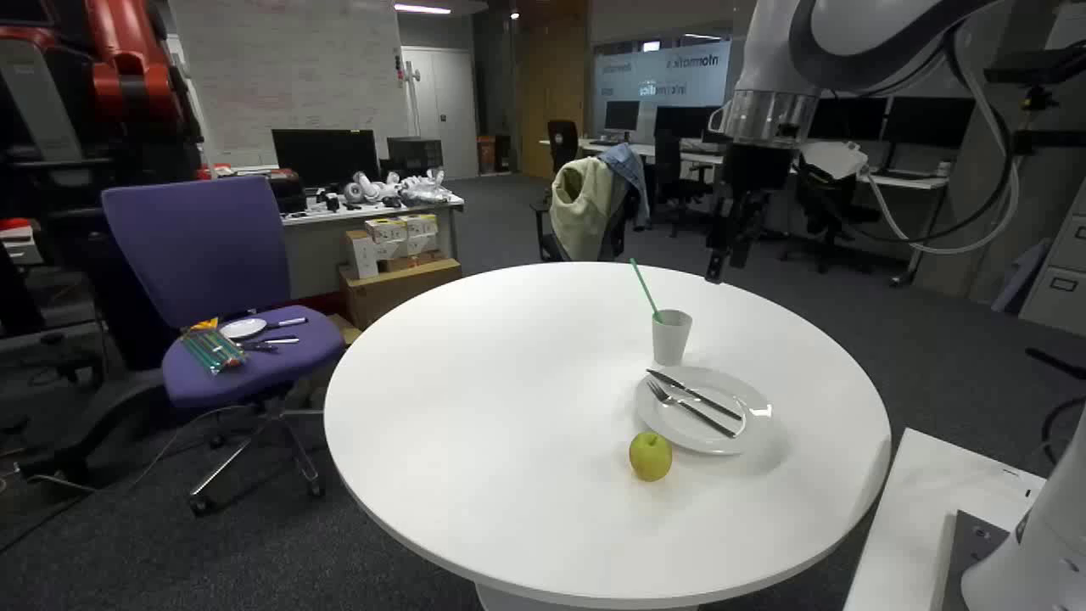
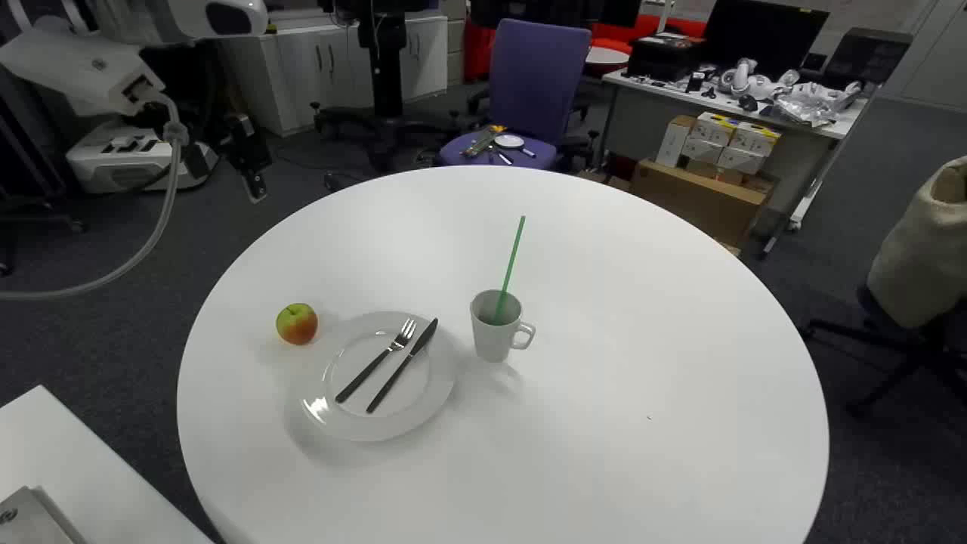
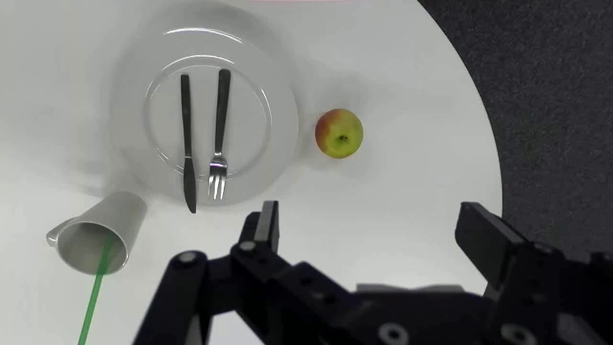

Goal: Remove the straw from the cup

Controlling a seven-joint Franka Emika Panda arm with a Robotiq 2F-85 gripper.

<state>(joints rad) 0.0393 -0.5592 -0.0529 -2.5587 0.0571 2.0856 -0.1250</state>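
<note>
Round white tabletop (image 2: 642, 363), slim green straw (image 2: 511, 268) in tapered cup (image 2: 491, 344), black two-fingered gripper (image 3: 371, 223) spread wide

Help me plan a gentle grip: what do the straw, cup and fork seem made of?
Straw: probably plastic, smooth and evenly green; coated paper is possible.
Cup: likely glazed ceramic, with smooth pale wall and looped handle; hard plastic is possible.
Fork: seemingly polished metal at its gleaming tines; the dark handle could be plastic.
</note>
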